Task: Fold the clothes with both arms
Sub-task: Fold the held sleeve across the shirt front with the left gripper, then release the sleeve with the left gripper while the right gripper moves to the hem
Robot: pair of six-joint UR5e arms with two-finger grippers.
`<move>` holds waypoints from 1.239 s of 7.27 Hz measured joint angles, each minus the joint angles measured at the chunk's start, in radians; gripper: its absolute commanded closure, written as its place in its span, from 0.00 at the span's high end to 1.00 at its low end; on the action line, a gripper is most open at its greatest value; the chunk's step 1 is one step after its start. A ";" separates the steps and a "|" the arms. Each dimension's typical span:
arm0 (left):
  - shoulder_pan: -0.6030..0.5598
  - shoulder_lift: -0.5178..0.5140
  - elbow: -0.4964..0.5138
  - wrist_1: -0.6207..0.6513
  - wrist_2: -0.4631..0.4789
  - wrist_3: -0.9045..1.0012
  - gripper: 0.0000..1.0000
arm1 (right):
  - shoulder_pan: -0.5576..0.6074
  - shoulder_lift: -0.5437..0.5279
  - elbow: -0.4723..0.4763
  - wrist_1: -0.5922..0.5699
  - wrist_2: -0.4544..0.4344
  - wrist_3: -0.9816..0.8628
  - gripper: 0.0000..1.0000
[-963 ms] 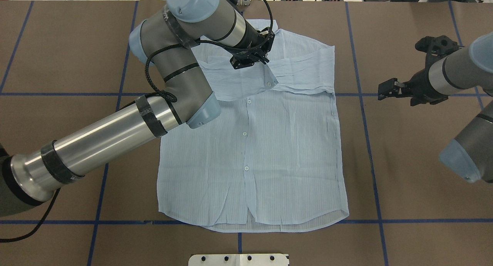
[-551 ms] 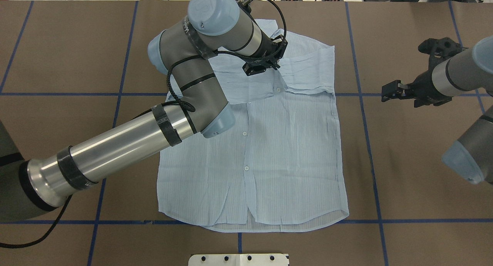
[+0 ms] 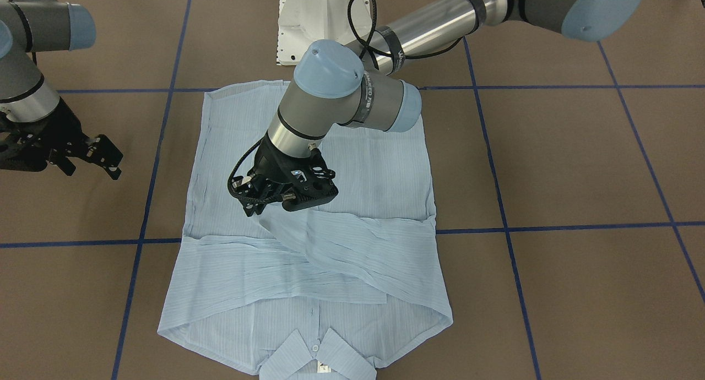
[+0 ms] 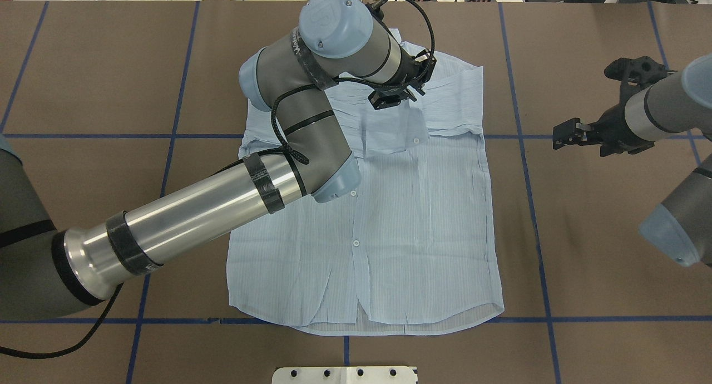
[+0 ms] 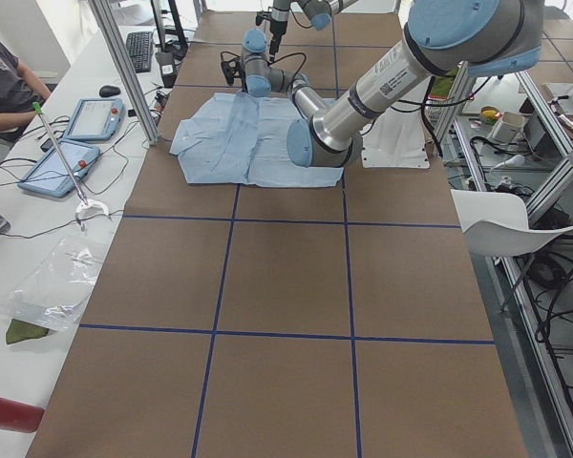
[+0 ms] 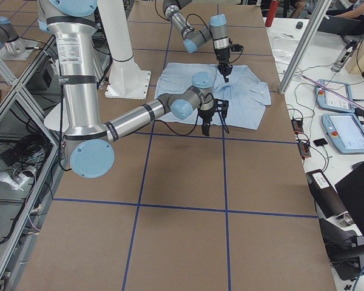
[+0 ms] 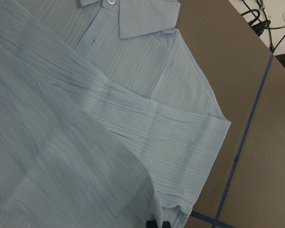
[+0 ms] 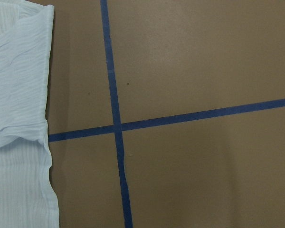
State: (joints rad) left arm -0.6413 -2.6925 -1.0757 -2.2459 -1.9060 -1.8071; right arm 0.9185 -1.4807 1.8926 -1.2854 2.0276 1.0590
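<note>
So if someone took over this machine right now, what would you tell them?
Left gripper: shut on the left-side sleeve, lifted over the chest of the shirt.
Right gripper: looks open and empty, over bare table beside the shirt.
Done: shirt spread flat, buttons up; right-side sleeve folded across.
Left: lay the held sleeve down, release, then fold the body.

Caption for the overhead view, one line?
Left gripper holds a sleeve across the pale-blue shirt; right gripper hovers beside it, above the table.

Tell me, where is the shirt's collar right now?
In the front-facing view the collar lies at the bottom centre, at the shirt's end farthest from the robot's base.
</note>
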 measured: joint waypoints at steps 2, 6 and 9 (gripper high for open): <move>0.001 -0.003 -0.004 -0.004 0.002 0.000 0.84 | -0.001 -0.002 0.002 0.000 0.001 0.003 1.00; -0.001 0.169 -0.272 0.034 -0.007 0.005 0.84 | -0.121 -0.027 0.022 0.144 -0.005 0.171 0.99; -0.005 0.464 -0.622 0.058 -0.008 0.031 0.84 | -0.427 -0.056 0.099 0.186 -0.310 0.625 0.94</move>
State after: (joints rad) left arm -0.6458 -2.2290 -1.6975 -2.1883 -1.9144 -1.7762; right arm 0.4915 -1.5368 1.9916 -1.0992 1.7179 1.6836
